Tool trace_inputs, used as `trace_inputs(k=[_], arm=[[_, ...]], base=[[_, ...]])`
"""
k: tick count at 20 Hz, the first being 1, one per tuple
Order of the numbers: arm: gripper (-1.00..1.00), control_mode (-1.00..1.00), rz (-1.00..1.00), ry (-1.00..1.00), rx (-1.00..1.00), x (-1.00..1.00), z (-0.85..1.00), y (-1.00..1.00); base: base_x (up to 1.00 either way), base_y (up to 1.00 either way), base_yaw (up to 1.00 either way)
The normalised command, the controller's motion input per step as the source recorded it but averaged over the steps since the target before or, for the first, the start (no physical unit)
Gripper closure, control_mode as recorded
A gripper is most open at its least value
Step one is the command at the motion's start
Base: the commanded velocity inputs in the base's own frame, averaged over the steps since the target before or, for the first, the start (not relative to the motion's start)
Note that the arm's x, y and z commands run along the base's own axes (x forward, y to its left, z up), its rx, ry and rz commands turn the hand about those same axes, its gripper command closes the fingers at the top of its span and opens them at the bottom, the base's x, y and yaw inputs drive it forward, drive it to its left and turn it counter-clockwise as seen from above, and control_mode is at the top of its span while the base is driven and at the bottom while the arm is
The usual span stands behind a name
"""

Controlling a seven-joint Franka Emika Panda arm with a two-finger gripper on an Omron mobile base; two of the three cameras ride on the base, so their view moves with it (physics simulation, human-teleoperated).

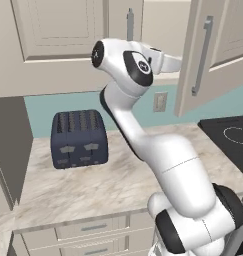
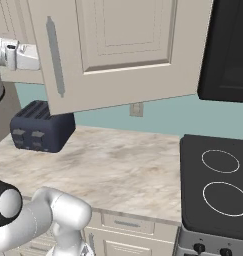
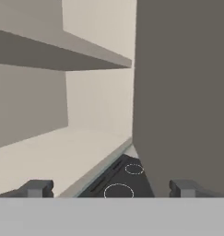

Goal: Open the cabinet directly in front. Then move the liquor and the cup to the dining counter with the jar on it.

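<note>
The cabinet's right door [image 1: 208,50] [image 2: 123,45] stands swung open, its long silver handle [image 1: 202,56] facing out. Its left door [image 1: 68,40] is shut. My arm is raised, and my hand [image 1: 165,62] reaches past the open door's edge toward the inside. In the hand view my gripper [image 3: 111,188] is open, its two dark fingertips [image 3: 37,188] wide apart with nothing between them. Ahead of it lie a pale lower shelf [image 3: 49,156], an upper shelf [image 3: 62,50] and the door's inner face [image 3: 182,92]. The liquor, the cup, the dining counter and the jar are out of view.
A dark toaster [image 1: 79,138] [image 2: 40,127] sits on the marbled counter [image 1: 108,185] below the cabinet. A black stovetop [image 2: 218,185] [image 1: 228,140] lies to the right, with a dark appliance [image 2: 228,50] above it. Low drawers [image 1: 93,227] run under the counter's front edge.
</note>
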Motion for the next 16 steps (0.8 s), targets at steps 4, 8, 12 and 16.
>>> trace_inputs(k=[4, 8, 12, 16], arm=[[-1.00, -1.00, 0.00, 0.00, 0.26, -0.21, -0.13, -1.00], [-1.00, -1.00, 0.00, 0.00, 0.19, -0.09, -0.46, -1.00], [-1.00, -1.00, 0.03, -0.02, 0.03, 0.01, -0.16, -0.34], [-1.00, -1.00, 0.05, 0.04, -0.17, 0.00, -0.63, -0.03]], base=[[0.00, 0.00, 0.00], [0.00, 0.00, 0.00], [0.00, 0.00, 0.00], [0.00, 0.00, 0.00]])
